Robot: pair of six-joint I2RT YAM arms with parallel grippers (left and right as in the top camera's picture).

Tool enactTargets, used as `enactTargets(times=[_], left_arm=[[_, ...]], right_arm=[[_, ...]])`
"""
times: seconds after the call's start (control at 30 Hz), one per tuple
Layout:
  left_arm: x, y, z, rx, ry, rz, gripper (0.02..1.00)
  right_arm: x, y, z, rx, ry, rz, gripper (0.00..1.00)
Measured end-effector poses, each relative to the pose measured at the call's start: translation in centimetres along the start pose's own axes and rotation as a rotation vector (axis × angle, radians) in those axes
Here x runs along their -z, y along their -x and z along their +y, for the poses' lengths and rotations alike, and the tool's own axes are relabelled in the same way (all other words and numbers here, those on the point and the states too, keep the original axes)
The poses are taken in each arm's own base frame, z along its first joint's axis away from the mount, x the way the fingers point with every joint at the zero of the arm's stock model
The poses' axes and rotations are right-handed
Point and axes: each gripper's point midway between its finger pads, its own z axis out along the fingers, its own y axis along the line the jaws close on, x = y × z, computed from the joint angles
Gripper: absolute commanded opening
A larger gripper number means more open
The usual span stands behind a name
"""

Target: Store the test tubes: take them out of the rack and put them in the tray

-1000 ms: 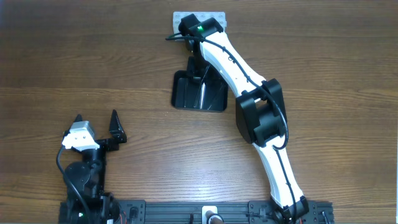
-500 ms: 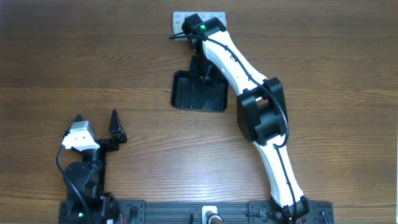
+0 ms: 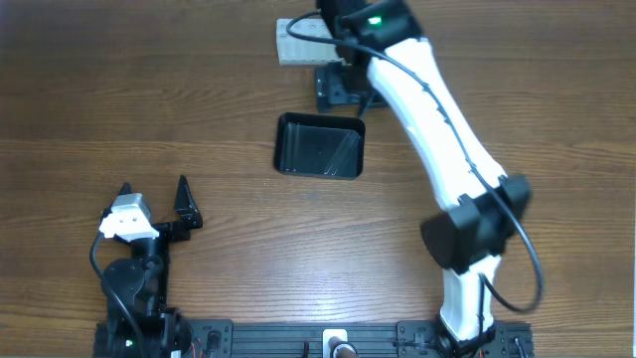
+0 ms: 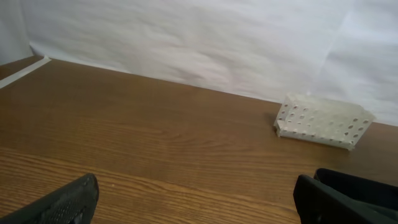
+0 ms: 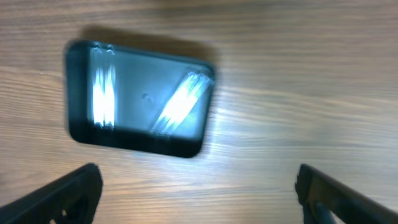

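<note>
Left end effector (image 3: pixel 154 193) and right end effector (image 5: pixel 198 190) open.

- No text, label, number or sign is showing legibly on the rack (image 3: pixel 296 42), the tray (image 3: pixel 280 147) or the table (image 3: pixel 149 99).

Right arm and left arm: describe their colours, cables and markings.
The right arm has white shells, black joint housings, a black cable along it and a green light near the wrist. The left arm is mostly black with a white wrist block; its tool has two black pointed fingers.
</note>
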Motion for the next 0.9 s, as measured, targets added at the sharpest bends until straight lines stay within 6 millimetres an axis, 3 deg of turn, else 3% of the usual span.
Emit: enactTargets(times=[0.13, 0.27, 0.4, 0.57, 0.67, 0.77, 0.9], left_arm=[[0.0, 0.0, 0.0, 0.0, 0.0, 0.0, 0.996], [0.0, 0.0, 0.0, 0.0, 0.0, 0.0, 0.996], [0.0, 0.0, 0.0, 0.0, 0.0, -0.001, 0.998], [0.0, 0.0, 0.0, 0.0, 0.0, -0.002, 0.998], [0.0, 0.0, 0.0, 0.0, 0.0, -0.002, 0.998], [0.0, 0.1, 0.0, 0.0, 0.0, -0.002, 0.996], [0.0, 0.1, 0.0, 0.0, 0.0, -0.002, 0.996]], right_arm=[[4.9, -1.4, -3.4, 0.037, -0.065, -0.064, 0.993], [8.5, -5.3, -7.2, 0.035, -0.13, -0.075, 0.993], [10.5, -10.5, -10.9, -0.006, -0.165, -0.102, 0.991], [10.1, -15.1, -14.9, -0.151, -0.159, -0.324, 0.993], [10.3, -14.0, -15.7, -0.205, -0.129, -0.595, 0.991], [11.1, -11.6, -16.6, -0.194, -0.147, -0.88, 0.991], [9.4, -11.3, -17.7, -0.182, -0.202, -1.017, 0.991]])
